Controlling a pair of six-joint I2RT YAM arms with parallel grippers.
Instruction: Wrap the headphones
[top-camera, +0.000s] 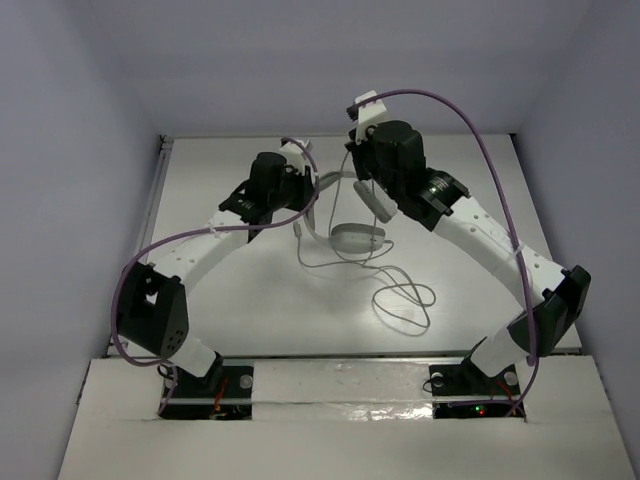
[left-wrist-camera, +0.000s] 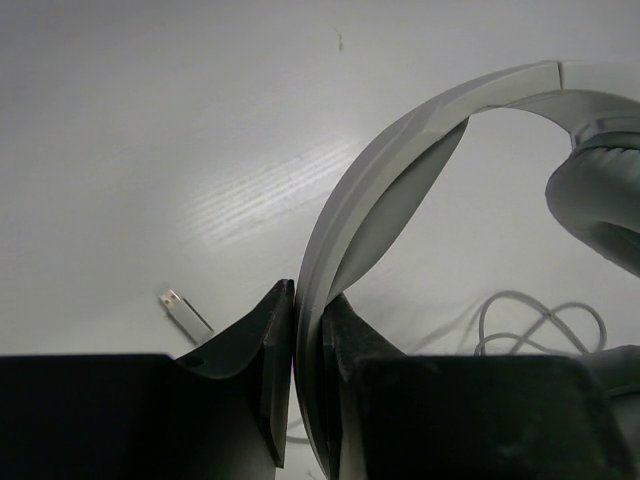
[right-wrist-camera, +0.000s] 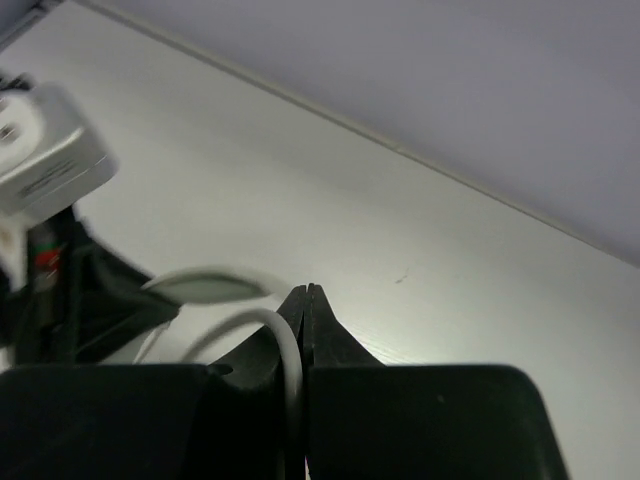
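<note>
Nearest the arm bases, the thin grey cable (top-camera: 405, 300) of the headphones (top-camera: 370, 238) is laid in loose, overlapping loops on the white counter (top-camera: 250, 300), just on the near side of the earcup (top-camera: 348, 237). The earcup, a pale-grey padded oval, is held up off the counter about midway between the two arms, and a further run of cable is curved round its near left side. From the earcup a wide, flat, white headband (left-wrist-camera: 400, 130) is carried up and away to the far left in a smooth arc, so that the headphones are raised off the counter. The headband is grasped edge-on by the left end effector (left-wrist-camera: 308, 292), beyond and to the left of the earcup, and its two dark fingers (left-wrist-camera: 260, 350) are pressed against either face of the band. A small plug (left-wrist-camera: 187, 312) with a metal tip is seen lying flat on the counter just beside that end effector, touched by nothing; it lies to the left of the earcup. Farther still, beyond the earcup and above it, the right end effector (right-wrist-camera: 307, 290) is held clear of the counter with its fingers clenched together. A strand of the cable is arched up to the seam between them and appears to be pinched there. A pale wall (top-camera: 300, 60) is seen behind everything.
</note>
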